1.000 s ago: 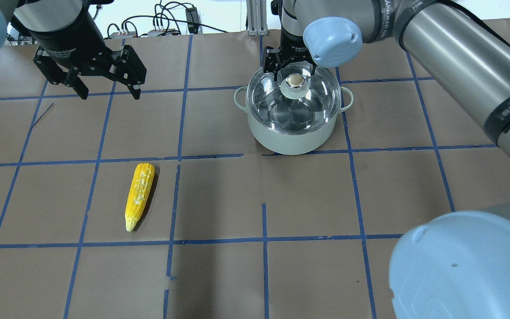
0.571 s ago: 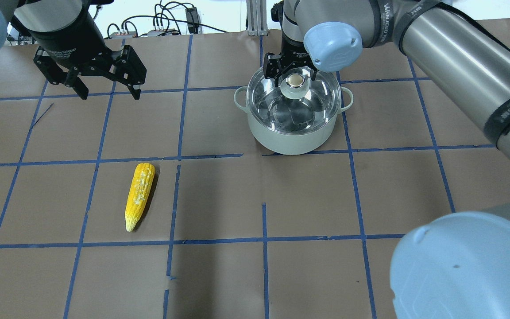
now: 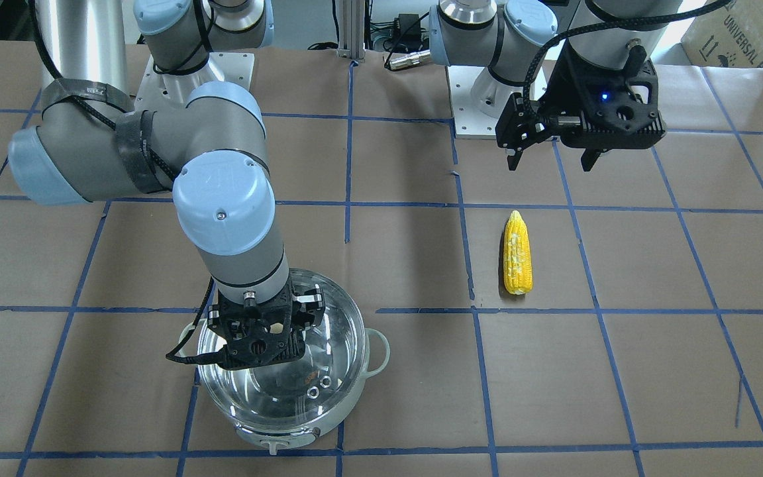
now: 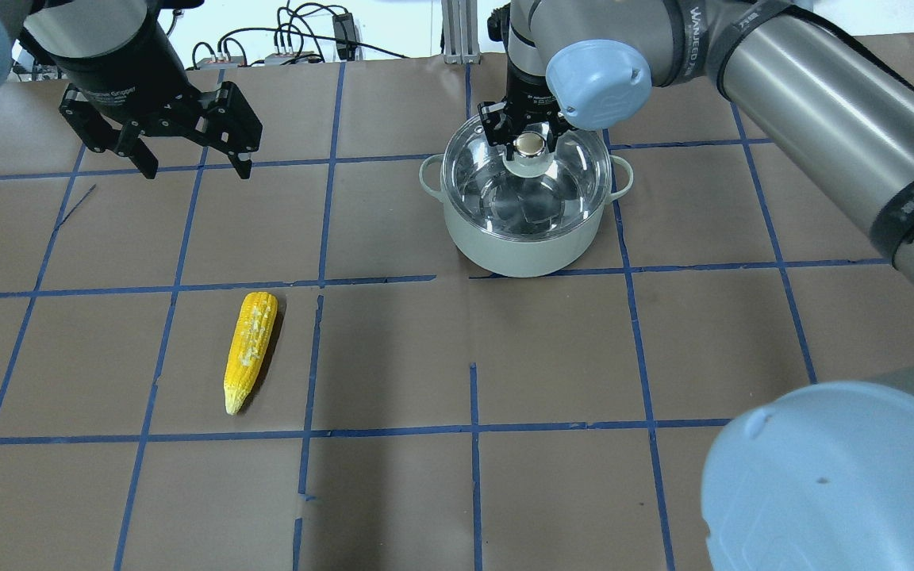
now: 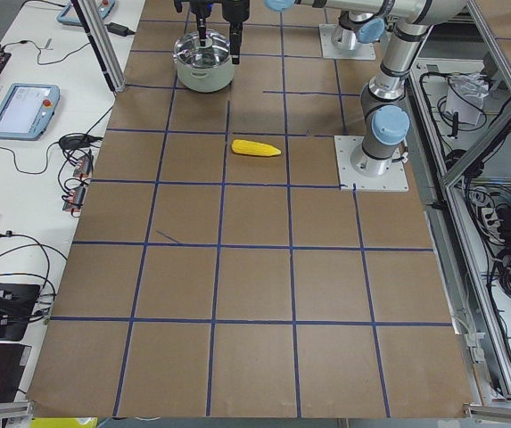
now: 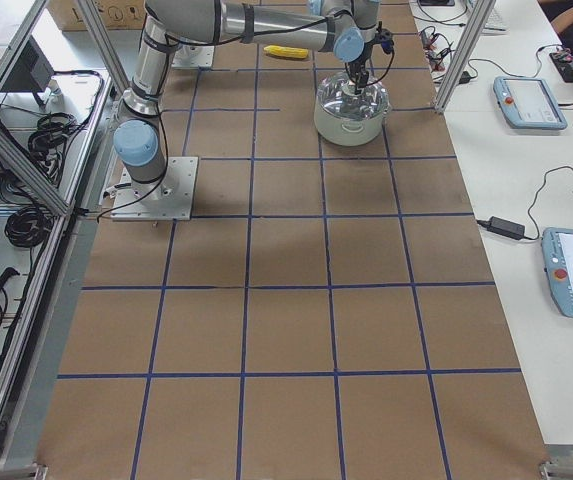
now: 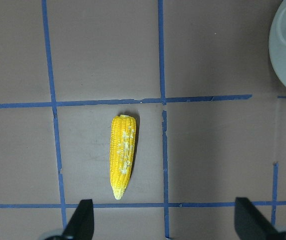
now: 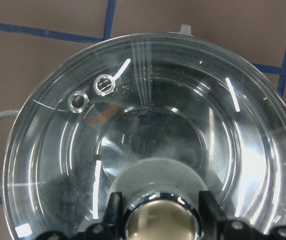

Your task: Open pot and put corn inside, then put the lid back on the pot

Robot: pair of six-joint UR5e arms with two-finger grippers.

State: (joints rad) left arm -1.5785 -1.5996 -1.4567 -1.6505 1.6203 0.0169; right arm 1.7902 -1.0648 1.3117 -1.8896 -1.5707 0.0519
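Corn flat, tip toward left arm base.

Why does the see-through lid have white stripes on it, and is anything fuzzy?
Right wrist view: the white stripes on the lid are light glare on the glass, and its knob, right by the lens, looks soft. Overhead view: the corn is sharp and throws a thin shadow toward the view's right. Left wrist view: no glare, evenly lit.

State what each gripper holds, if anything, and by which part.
The right gripper is still closing around the lid's knob, not yet gripping it, with the lid seated on the pot. The left gripper is open, holding nothing.
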